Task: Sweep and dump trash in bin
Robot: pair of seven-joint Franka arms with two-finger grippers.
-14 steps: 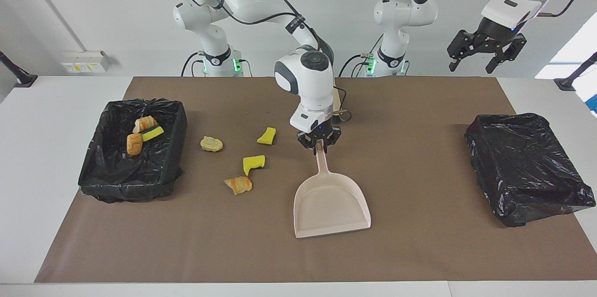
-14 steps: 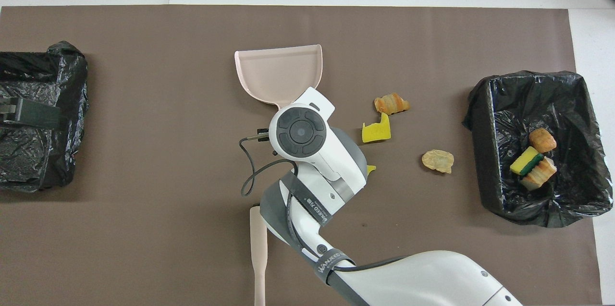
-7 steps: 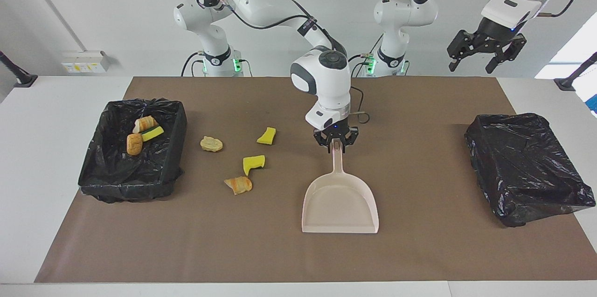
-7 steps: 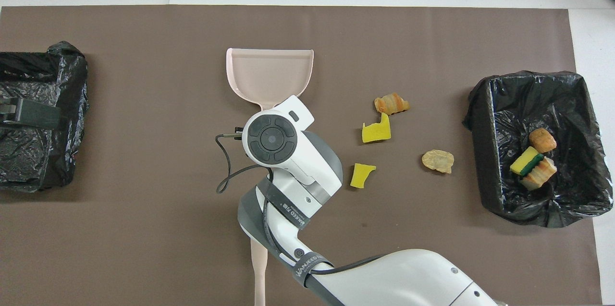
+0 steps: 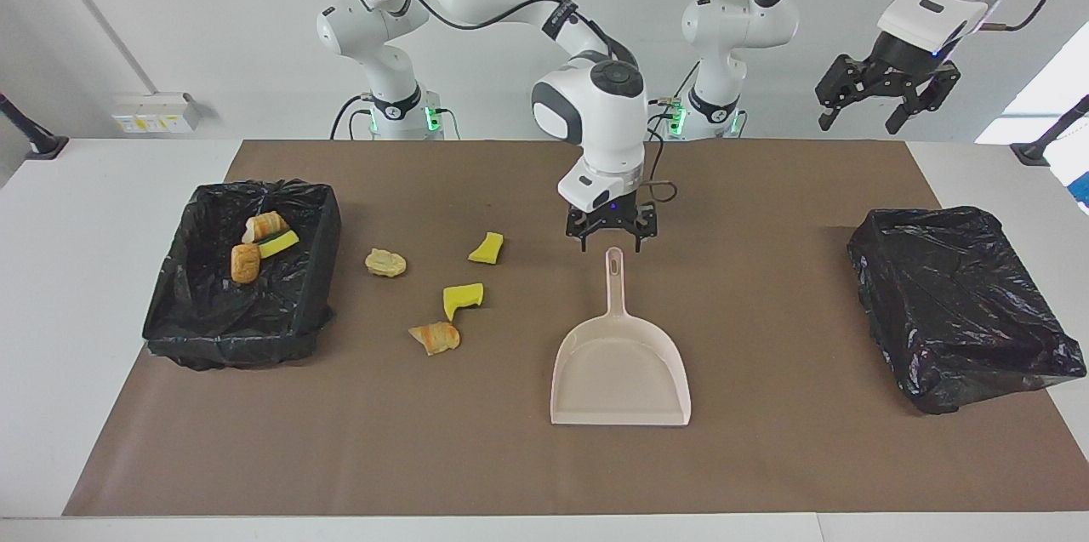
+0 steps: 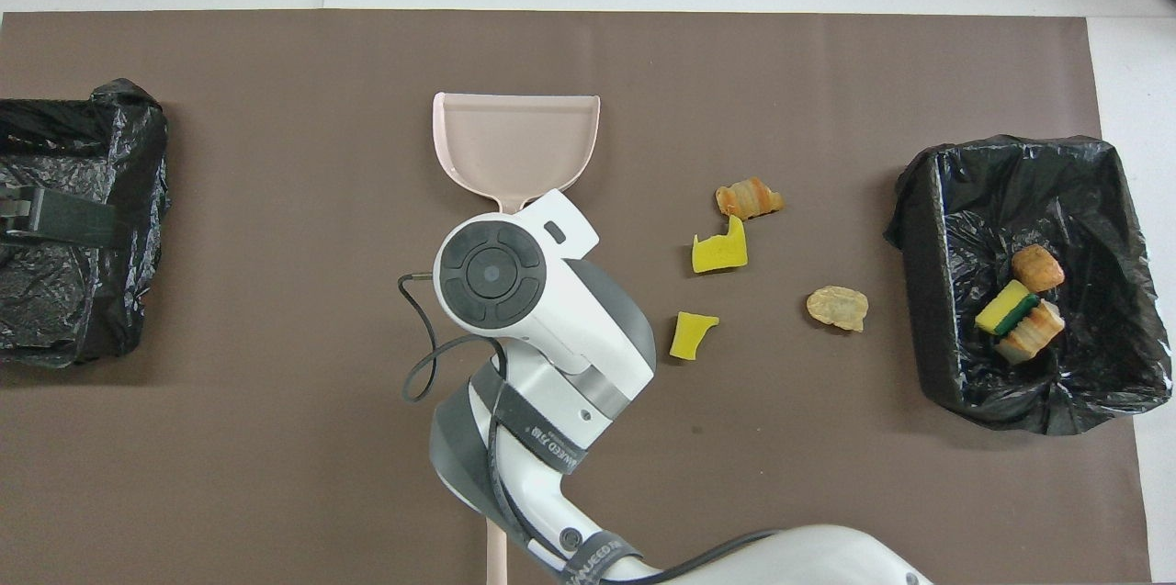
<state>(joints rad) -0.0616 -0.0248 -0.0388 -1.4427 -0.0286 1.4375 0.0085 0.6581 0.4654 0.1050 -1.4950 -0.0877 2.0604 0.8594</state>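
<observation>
The beige dustpan lies flat on the brown mat, its handle toward the robots. My right gripper hovers open just above the handle's tip and holds nothing. Loose trash lies on the mat between dustpan and bin: a tan lump, two yellow sponge pieces and a brown bread lump. The black-lined bin at the right arm's end holds two bread lumps and a green-topped sponge. My left gripper waits open, raised over the left arm's end.
A second black-bagged bin sits at the left arm's end of the mat. In the overhead view a beige brush handle pokes out from under the right arm, near the robots. The dustpan faces away from the robots.
The right gripper carried the dustpan a little toward the left arm's end, straightened it, then let go of the handle, opened and lifted slightly. The left arm has not moved.
</observation>
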